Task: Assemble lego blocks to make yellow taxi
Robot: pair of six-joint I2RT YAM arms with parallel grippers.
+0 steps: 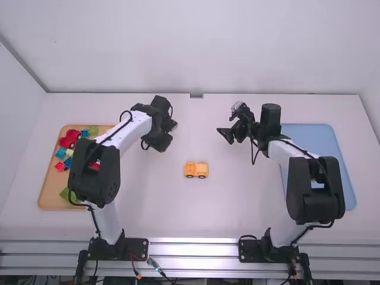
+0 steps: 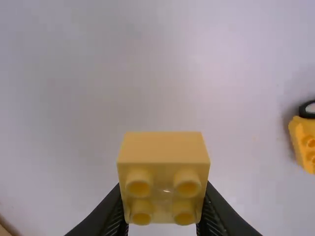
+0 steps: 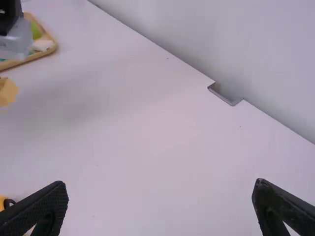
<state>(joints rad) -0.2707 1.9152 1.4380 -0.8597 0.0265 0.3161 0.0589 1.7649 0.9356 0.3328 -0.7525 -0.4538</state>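
Note:
My left gripper (image 1: 161, 148) hangs over the table, up and to the left of the yellow car body (image 1: 196, 170) in the high view. In the left wrist view my left gripper (image 2: 161, 216) is shut on a yellow block (image 2: 163, 169) with several studs showing. The yellow car body (image 2: 306, 140), with a dark wheel, lies apart at that view's right edge. My right gripper (image 1: 227, 134) is above the table, right of the car body, and in the right wrist view my right gripper (image 3: 160, 199) is open with nothing between its fingers. The held yellow block (image 3: 7, 92) shows there too.
A wooden tray (image 1: 50, 199) on the left holds red, blue and green blocks, partly hidden under the left arm. A blue tray (image 1: 320, 133) lies on the right, partly beneath the right arm. A white wall rises behind the table.

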